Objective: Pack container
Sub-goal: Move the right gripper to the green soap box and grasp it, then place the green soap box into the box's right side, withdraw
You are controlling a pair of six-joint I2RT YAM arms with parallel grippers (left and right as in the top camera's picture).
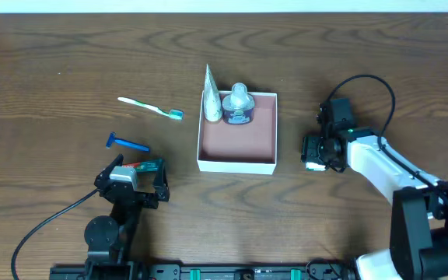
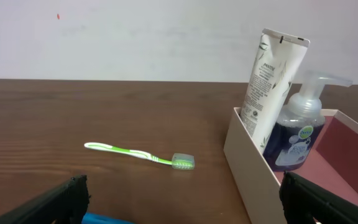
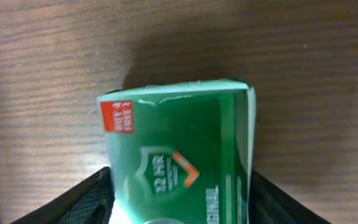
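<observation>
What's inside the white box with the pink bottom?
The container holds a white tube and a blue pump bottle, standing in its far left corner. The remaining pink floor is bare; the floor beneath them is hidden.

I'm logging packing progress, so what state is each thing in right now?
container, open-topped, partly filled.
white tube, standing in the container's far left corner.
pump bottle, upright in the container beside the tube.
toothbrush, lying on the table, unpacked.
blue razor, lying on the table, unpacked.
green box, between the right gripper's fingers, outside the container.
left gripper, open, empty.
right gripper, closing on the green box.
</observation>
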